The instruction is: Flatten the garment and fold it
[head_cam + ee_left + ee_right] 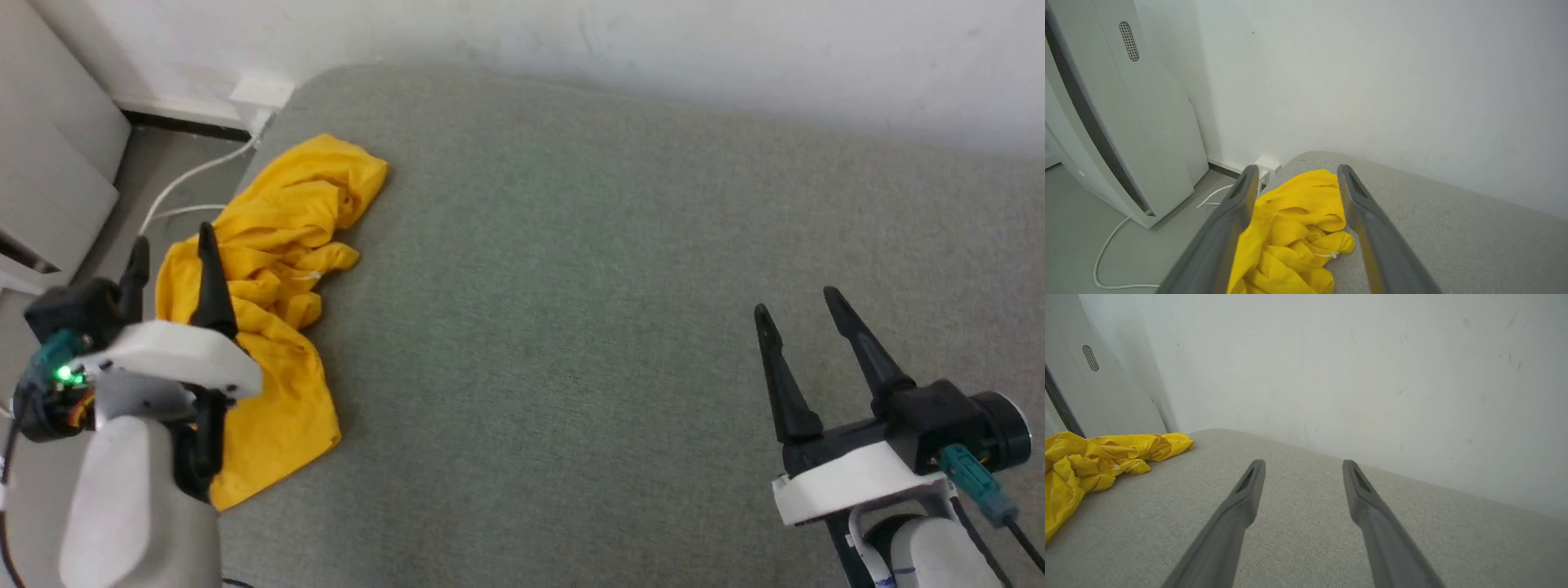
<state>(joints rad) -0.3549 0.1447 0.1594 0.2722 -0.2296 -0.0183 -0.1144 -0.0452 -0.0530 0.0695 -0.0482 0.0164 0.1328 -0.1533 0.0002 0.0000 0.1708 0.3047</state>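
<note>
Lying crumpled, ten o'clock on grey padded surface (531, 286): yellow garment (277, 245); left gripper (172, 239) over it, fingers spread; right gripper (798, 301), four o'clock, fingers spread, empty.

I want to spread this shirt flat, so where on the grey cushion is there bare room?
Bare: the middle of the cushion, from the garment across to the right gripper and back to the white wall. Crowded: the left edge, where the garment lies crumpled with the open left gripper at it.
</note>
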